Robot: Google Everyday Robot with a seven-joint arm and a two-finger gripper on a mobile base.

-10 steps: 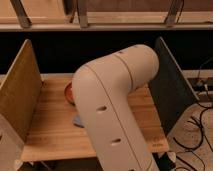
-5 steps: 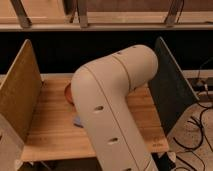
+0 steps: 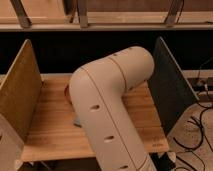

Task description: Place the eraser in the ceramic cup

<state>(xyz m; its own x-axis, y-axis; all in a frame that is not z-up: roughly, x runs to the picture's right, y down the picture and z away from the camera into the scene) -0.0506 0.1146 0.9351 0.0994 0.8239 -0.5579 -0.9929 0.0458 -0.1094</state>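
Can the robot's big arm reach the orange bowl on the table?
Probably yes. The arm bends right over the wooden table, and the orange bowl peeks out beside it with nothing seen between them. The gripper is hidden behind the arm, so I can't be sure.

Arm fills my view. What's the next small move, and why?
Probably closing the gripper the rest of the way, to grasp what is between its fingers. The arm covers the middle of the wooden table; the gripper is hidden behind it, and no ceramic cup shows. A sliver of the orange-brown bowl and a blue-grey object, maybe the eraser, peek out at its left edge.
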